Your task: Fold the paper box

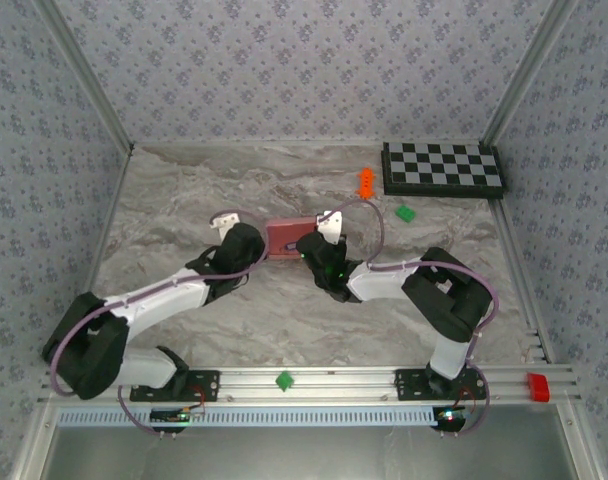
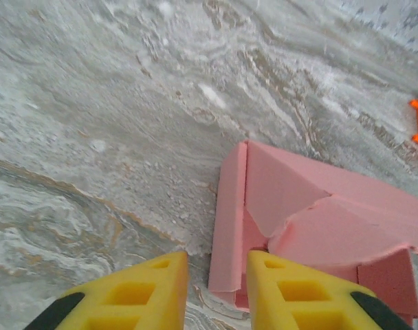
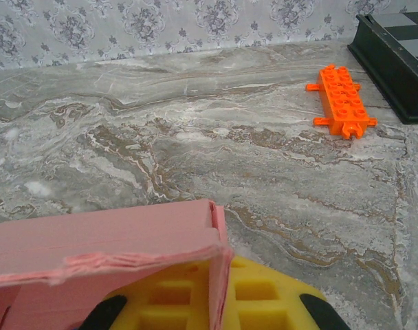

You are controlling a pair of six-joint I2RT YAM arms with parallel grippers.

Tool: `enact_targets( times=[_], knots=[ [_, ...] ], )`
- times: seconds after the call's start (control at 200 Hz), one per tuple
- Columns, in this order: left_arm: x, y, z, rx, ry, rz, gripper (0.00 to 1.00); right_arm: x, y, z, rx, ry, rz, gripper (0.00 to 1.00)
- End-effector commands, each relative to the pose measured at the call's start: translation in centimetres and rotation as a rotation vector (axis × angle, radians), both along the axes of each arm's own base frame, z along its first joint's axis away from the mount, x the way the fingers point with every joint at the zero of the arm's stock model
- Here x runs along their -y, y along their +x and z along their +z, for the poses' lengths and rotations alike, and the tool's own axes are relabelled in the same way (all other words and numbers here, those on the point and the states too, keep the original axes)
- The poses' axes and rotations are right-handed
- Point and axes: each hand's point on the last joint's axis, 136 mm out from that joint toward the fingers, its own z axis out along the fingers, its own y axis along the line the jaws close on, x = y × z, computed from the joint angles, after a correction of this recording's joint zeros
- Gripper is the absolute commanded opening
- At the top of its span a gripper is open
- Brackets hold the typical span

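Note:
The pink paper box (image 1: 287, 238) lies mid-table, partly folded, between my two grippers. In the left wrist view its left side wall (image 2: 228, 220) shows beyond the gap between my yellow fingers. My left gripper (image 2: 218, 261) is part open just left of the box, not yet around that wall. My right gripper (image 3: 225, 269) is at the box's right end (image 1: 310, 246). It is shut on the raised right wall of the box (image 3: 113, 240), whose card edge runs between the two fingers.
An orange toy brick (image 1: 365, 181) (image 3: 341, 101) lies behind the box on the right. A small green brick (image 1: 405, 212) and a chessboard (image 1: 443, 168) sit at the back right. A green piece (image 1: 283, 380) and a red block (image 1: 537, 387) rest on the front rail.

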Motion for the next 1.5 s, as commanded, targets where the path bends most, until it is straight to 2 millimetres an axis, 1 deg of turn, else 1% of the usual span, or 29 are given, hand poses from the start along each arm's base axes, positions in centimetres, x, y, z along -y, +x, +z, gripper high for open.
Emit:
enact_targets(
  times=[0.0,0.105,0.175,0.28,0.435,0.61,0.75,0.85,0.925,1.089,1.244,1.399,1.494],
  knots=[
    [-1.6,-0.6,1.7,0.06,0.053,0.035,0.28,0.7,-0.5,-0.6,-0.019,-0.026,-0.025,0.08],
    [-2.7,-0.9,2.8,0.095,0.075,0.057,0.28,0.6,-0.6,-0.6,-0.019,-0.025,-0.024,0.08],
    [-2.8,-0.7,3.8,0.117,0.092,0.05,0.3,0.7,-0.6,-0.6,-0.02,-0.027,-0.025,0.08],
    [-1.8,0.1,5.1,0.128,0.117,0.005,0.33,0.7,-0.7,-0.8,-0.024,-0.03,-0.024,0.08],
    [-0.7,1.8,6.8,0.107,0.14,-0.024,0.33,0.6,-0.8,-0.8,-0.024,-0.029,-0.022,0.08],
    [0.8,4.2,7.1,0.051,0.126,-0.089,0.33,0.5,-0.9,-0.9,-0.028,-0.034,-0.02,0.08],
    [3.2,5.5,6.1,-0.02,0.103,-0.212,0.33,0.6,-0.9,-0.9,-0.031,-0.039,-0.021,0.08],
    [4.7,5.6,4.7,-0.076,0.099,-0.273,0.32,0.7,-1.0,-1.0,-0.033,-0.043,-0.021,0.08],
    [5.2,5.6,3.5,-0.115,0.094,-0.29,0.32,0.7,-1.1,-1.1,-0.037,-0.044,-0.021,0.08],
    [5.5,5.6,1.1,-0.183,0.095,-0.29,0.32,0.7,-1.3,-1.2,-0.042,-0.05,-0.021,0.09],
    [5.4,5.6,-0.1,-0.213,0.107,-0.278,0.32,0.7,-1.4,-1.0,-0.044,-0.053,-0.018,0.12],
    [5.3,5.7,-0.7,-0.23,0.115,-0.266,0.32,1.0,-1.7,-0.9,-0.055,-0.06,-0.019,0.19],
    [5.1,5.8,-0.9,-0.233,0.121,-0.257,0.32,1.1,-2.0,-0.6,-0.057,-0.061,-0.017,0.26]
  ],
)
